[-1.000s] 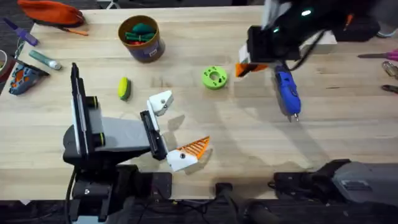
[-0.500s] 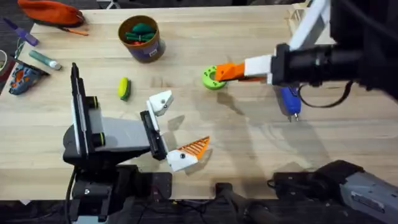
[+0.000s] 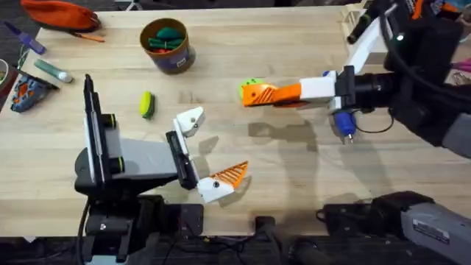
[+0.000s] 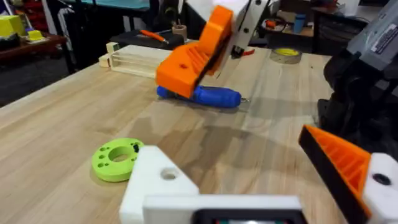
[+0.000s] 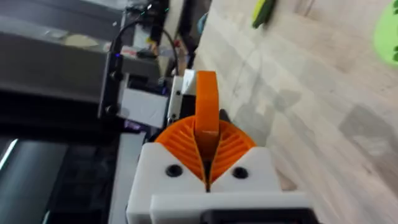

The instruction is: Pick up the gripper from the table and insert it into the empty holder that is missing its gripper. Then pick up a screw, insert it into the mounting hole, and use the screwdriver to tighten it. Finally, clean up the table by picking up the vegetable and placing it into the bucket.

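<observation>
My right gripper (image 3: pixel 252 94) reaches left above the table, shut on the orange gripper (image 5: pixel 206 102), which sticks out between its ribbed pads (image 5: pixel 180 142). It hangs over the green disc (image 3: pixel 251 83). My left gripper (image 3: pixel 210 151) is open and level near the front. One jaw is the bare white holder (image 3: pixel 190 120); the other carries an orange pad (image 3: pixel 229 174). The holder (image 4: pixel 158 183) also appears in the left wrist view, with the held gripper (image 4: pixel 196 53) beyond it. The blue screwdriver (image 3: pixel 340 119) lies partly under my right arm. The vegetable (image 3: pixel 147 104) lies below the bucket (image 3: pixel 168 46). The screw is in the green disc.
The bucket holds green and orange items. An orange pouch (image 3: pixel 62 13) and small tools (image 3: pixel 45 68) sit at the far left. A pale wooden rack (image 3: pixel 359 20) stands at the back right, and more tools (image 3: pixel 462 82) lie at the right edge.
My right arm has swung left from beside the screwdriver to over the green disc, carrying the orange gripper and levelling out. The left arm has stayed still.
</observation>
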`<state>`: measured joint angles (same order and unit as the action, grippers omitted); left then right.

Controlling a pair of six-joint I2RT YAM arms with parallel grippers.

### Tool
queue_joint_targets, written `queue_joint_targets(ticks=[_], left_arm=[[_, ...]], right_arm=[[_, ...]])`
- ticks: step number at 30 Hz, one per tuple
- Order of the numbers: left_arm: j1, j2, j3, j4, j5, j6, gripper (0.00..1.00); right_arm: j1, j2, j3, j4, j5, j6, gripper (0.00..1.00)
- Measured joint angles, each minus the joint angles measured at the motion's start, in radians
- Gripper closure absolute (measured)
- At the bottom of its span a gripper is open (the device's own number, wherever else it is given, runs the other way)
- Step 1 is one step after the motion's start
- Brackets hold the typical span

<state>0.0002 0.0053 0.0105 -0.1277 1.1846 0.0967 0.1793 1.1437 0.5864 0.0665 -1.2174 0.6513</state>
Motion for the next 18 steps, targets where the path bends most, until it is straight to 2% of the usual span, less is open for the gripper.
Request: queue_joint_targets(ticks=[11, 18], left_arm=[[0.000, 0.000, 0.000, 0.000, 0.000, 0.000, 0.014], [0.000, 0.000, 0.000, 0.000, 0.000, 0.000, 0.013]], right_arm=[[-0.001, 0.200, -0.035, 0.201, -0.236, 0.026, 0.992], [-0.001, 0.301, -0.035, 0.274, -0.286, 0.029, 0.992]])
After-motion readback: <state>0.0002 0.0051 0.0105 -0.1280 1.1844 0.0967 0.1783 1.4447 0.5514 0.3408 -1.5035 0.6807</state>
